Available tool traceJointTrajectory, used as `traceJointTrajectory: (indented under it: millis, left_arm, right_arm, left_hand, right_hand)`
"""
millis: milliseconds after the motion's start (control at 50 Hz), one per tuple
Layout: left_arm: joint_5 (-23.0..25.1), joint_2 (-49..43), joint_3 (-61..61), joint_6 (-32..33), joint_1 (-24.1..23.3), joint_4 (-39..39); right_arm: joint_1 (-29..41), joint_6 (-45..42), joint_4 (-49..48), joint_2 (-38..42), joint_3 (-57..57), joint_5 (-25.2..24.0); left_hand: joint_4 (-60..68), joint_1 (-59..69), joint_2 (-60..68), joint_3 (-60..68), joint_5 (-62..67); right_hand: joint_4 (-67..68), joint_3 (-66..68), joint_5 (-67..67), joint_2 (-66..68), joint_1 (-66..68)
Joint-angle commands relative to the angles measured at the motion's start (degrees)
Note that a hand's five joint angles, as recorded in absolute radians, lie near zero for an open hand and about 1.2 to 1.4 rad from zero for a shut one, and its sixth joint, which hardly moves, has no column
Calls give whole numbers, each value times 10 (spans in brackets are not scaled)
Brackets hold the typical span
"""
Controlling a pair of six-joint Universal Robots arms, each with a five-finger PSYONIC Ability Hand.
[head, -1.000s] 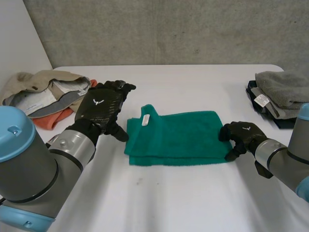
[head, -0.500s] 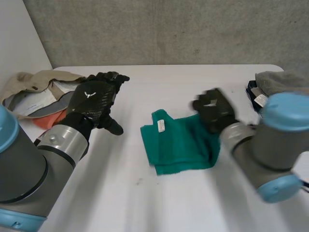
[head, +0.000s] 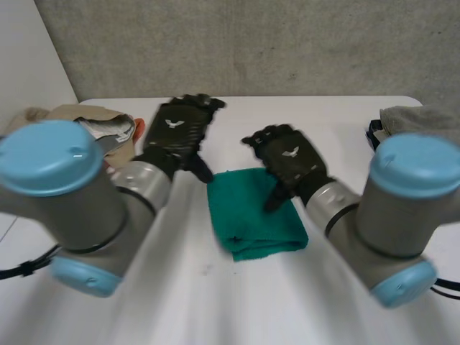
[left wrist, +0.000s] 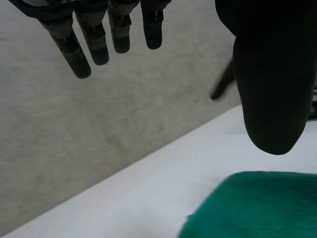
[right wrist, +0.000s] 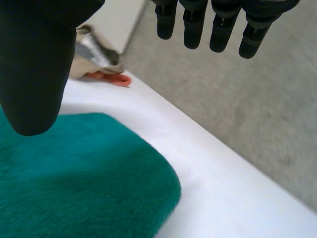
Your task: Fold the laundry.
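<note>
A green towel (head: 255,215) lies folded into a small block in the middle of the white table (head: 323,122). My right hand (head: 289,162) hovers open over its far edge, holding nothing. My left hand (head: 180,133) is open too, raised just beyond the towel's far left corner. In the left wrist view the towel (left wrist: 257,206) lies below the thumb of my left hand (left wrist: 270,74), apart from it. In the right wrist view the towel (right wrist: 74,178) spreads under the thumb of my right hand (right wrist: 37,59), with the straight fingers (right wrist: 218,25) well above the table.
A heap of beige, grey and orange clothes (head: 108,133) lies at the table's left edge, its orange piece (right wrist: 111,78) also in the right wrist view. A stack of folded grey and dark laundry (head: 410,118) sits at the far right.
My right hand carried the towel's right end over to the left, folding it in half, then let go and opened. My left hand lifted and moved toward the far side.
</note>
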Motion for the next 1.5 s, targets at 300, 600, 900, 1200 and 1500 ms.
traceJointTrajectory:
  millis: [300,600,900,1200,1500]
  left_arm:
    - [-118,-271,221,6,-56,-195]
    - [-56,-78,157,6,-34,-202]
    - [220,29,122,5,21,-238]
    - [252,55,108,2,8,-261]
    - [249,52,108,-2,3,-244]
  right_arm:
    - [-86,28,263,219,-227,-71]
    - [-69,-167,181,100,-173,22]
    - [24,-189,1,9,119,9]
    - [22,-172,-182,87,148,12]
    - [23,-171,-201,116,105,13]
  left_hand:
    - [11,8,10,6,4]
    - [-19,-23,-20,-24,-27]
    - [3,-1,2,-2,-5]
    - [-2,-6,-3,-7,-10]
    - [-3,-6,-3,-8,-10]
  right_hand:
    - [-14,-13,-16,-14,-17]
    - [-9,-8,-11,-9,-12]
    - [55,56,53,55,52]
    - [57,58,55,57,54]
    - [141,142,139,141,138]
